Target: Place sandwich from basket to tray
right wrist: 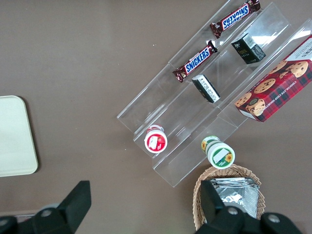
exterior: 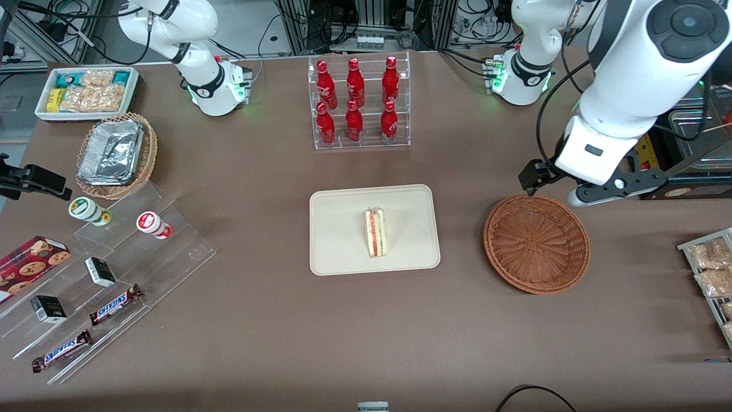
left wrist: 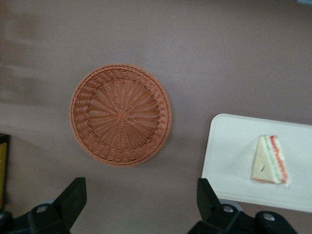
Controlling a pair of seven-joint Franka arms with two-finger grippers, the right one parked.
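Note:
The sandwich (exterior: 376, 233) lies on the cream tray (exterior: 343, 252) at the table's middle, its red and green filling showing. It also shows in the left wrist view (left wrist: 270, 159) on the tray (left wrist: 229, 161). The reddish-brown wicker basket (exterior: 536, 243) stands empty beside the tray, toward the working arm's end; it also shows in the left wrist view (left wrist: 121, 114). My left gripper (exterior: 595, 191) hangs high above the table, just farther from the front camera than the basket. In the left wrist view the gripper (left wrist: 140, 195) is open and empty over bare table.
A clear rack of red bottles (exterior: 359, 103) stands farther back than the tray. A tan basket of foil containers (exterior: 116, 154), a white snack bin (exterior: 87, 91) and an acrylic stand with candy bars (exterior: 114, 286) lie toward the parked arm's end. A snack rack (exterior: 712, 274) lies toward the working arm's end.

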